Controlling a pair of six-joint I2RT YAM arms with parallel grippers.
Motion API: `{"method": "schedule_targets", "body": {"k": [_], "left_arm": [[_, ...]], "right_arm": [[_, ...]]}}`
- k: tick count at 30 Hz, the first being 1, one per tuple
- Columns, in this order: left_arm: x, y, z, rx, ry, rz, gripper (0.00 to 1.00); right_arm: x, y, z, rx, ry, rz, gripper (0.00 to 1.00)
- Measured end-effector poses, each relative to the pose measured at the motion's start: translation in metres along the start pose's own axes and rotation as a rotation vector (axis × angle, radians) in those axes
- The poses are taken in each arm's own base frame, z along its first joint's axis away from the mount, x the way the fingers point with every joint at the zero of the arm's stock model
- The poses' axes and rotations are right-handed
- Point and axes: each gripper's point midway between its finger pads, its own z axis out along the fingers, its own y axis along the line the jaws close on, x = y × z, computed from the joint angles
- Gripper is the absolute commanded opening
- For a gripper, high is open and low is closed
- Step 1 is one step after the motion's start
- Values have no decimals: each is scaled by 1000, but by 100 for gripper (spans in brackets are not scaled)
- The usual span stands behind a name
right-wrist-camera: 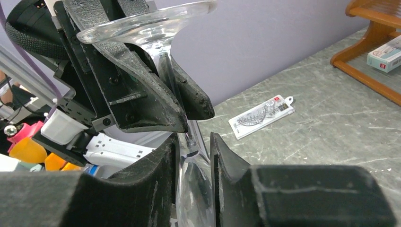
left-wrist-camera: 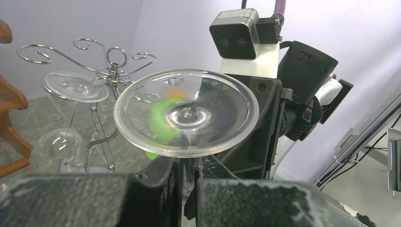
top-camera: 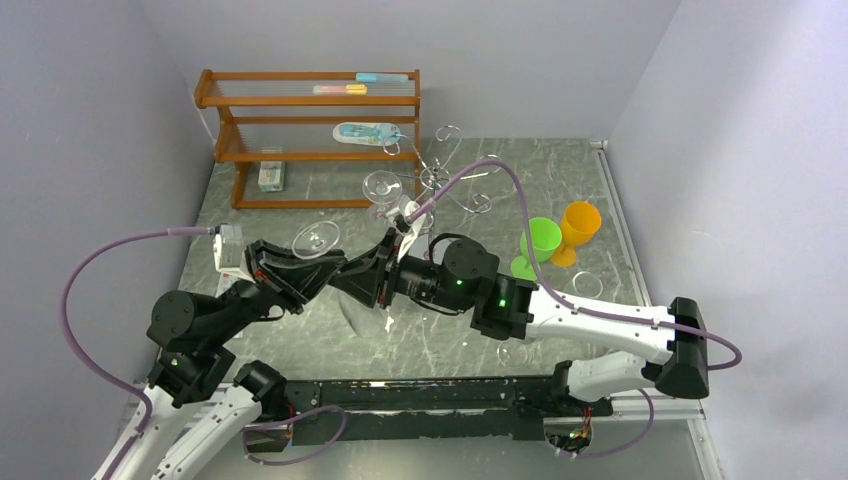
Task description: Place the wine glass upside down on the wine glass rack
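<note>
The clear wine glass (top-camera: 315, 240) hangs between my two grippers above the middle of the table, foot toward the left wrist camera. My left gripper (left-wrist-camera: 189, 179) is shut on its stem just under the round foot (left-wrist-camera: 187, 113). From the opposite side, my right gripper (right-wrist-camera: 194, 156) has its pads against both sides of the bowl (right-wrist-camera: 194, 189), just below the left gripper's fingers (right-wrist-camera: 142, 94). In the top view, the left gripper (top-camera: 330, 270) and right gripper (top-camera: 362, 278) meet tip to tip. Behind them stands the chrome wine glass rack (top-camera: 440, 180) (left-wrist-camera: 113, 71), with another glass (left-wrist-camera: 75, 87) hanging upside down on it.
An orange-brown wooden shelf (top-camera: 300, 120) with small items stands at the back left. A green cup (top-camera: 540, 245) and an orange cup (top-camera: 578, 228) are on the right. A flat protractor pack (right-wrist-camera: 260, 116) lies on the table at the left.
</note>
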Motion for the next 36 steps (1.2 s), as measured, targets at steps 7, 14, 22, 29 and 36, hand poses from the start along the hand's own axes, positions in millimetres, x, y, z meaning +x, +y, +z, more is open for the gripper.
{"method": "schedule_targets", "body": {"k": [7,14,22,29,36], "left_arm": [[4,-1,0,13,13,-3,25],[4,-2,1,19,14,-18,41],[0,-2,2,13,-6,-30,40],[6,1,3,20,0,-33,16],[11,-1,5,40,12,-32,5]], "right_arm": [[3,-1,-3,-9,-15,-15,0],[7,-5,-9,-5,-31,-22,0],[14,4,-11,-71,1,-72,0],[19,9,-7,-103,34,-80,0],[23,7,-4,-92,46,-58,33]]}}
